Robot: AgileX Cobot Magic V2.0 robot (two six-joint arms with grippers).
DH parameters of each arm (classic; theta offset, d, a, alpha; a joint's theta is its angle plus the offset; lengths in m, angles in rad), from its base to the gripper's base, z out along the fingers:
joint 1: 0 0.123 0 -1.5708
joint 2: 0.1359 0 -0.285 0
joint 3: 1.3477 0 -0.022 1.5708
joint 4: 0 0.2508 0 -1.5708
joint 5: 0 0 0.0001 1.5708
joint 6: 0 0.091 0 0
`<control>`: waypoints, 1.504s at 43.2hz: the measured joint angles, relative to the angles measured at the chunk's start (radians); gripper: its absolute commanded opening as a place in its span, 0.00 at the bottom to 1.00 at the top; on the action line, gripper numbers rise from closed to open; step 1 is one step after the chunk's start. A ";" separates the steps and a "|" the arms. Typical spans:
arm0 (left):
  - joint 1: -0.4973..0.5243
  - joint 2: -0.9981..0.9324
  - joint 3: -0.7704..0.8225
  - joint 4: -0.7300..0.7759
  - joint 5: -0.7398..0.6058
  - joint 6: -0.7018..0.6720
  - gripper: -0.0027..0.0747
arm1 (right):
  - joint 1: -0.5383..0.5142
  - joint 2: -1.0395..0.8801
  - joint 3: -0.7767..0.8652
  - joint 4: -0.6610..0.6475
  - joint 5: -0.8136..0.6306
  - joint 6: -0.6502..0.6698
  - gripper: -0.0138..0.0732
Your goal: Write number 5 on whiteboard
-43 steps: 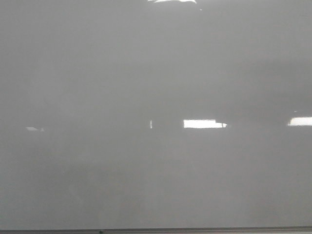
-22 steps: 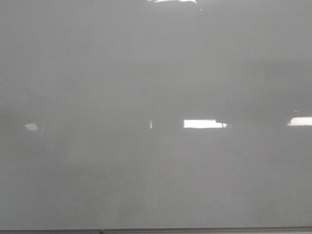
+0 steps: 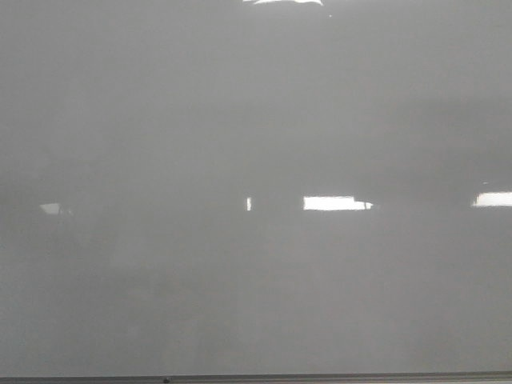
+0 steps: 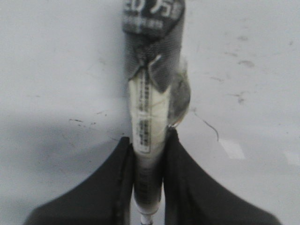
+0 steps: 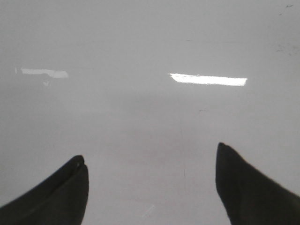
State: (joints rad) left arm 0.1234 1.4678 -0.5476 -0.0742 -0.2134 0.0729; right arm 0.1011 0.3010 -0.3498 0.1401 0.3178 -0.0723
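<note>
Whiteboard point(image 3: 256, 120) fills the whole front view: glossy pale grey, thin grey frame edge along the bottom, bright white light reflections point(image 3: 336, 203) across the middle and one at the top edge. No digit stroke visible on it in the front view, no arms there either. Room itself shows only as those reflections.

Left gripper point(image 4: 148, 154) is clenched on a marker point(image 4: 149, 117), black fingers point(image 4: 112, 183) pressing both sides of the barrel. Marker's long axis runs straight out from between the fingers toward the board; white labelled body, dark end farthest from the fingers, pointing back away from the board, narrow tip facing the surface. Contact with the board cannot be told. Board around it carries small dark specks and one short thin curved line point(image 4: 208, 127) just beside the marker.

Right gripper point(image 5: 150, 173) is released, fingers well apart, nothing between them, only bare board and two reflections beyond.
</note>
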 measured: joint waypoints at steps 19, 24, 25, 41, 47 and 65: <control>-0.155 -0.192 -0.102 0.029 0.614 0.075 0.01 | 0.000 0.000 0.000 0.000 0.004 0.000 0.83; -0.271 -0.215 -0.176 0.033 0.837 0.200 0.01 | 0.000 0.000 0.000 0.000 0.031 0.000 0.83; -0.297 -0.217 -0.194 0.033 0.875 0.234 0.01 | 0.000 0.000 -0.001 0.000 0.041 0.000 0.83; -0.752 -0.217 -0.324 0.034 1.062 0.638 0.01 | 0.072 0.128 -0.125 0.033 0.238 -0.099 0.83; -0.873 -0.217 -0.345 0.034 1.047 0.674 0.01 | 0.192 0.236 -0.195 0.155 0.312 -0.294 0.83; -1.027 -0.217 -0.354 0.032 0.969 0.679 0.01 | 0.584 0.625 -0.366 0.451 0.254 -0.729 0.83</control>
State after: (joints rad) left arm -0.9035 1.2506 -0.9020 -0.0419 0.7559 0.7519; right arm 0.6850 0.9256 -0.7161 0.5907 0.5718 -0.8010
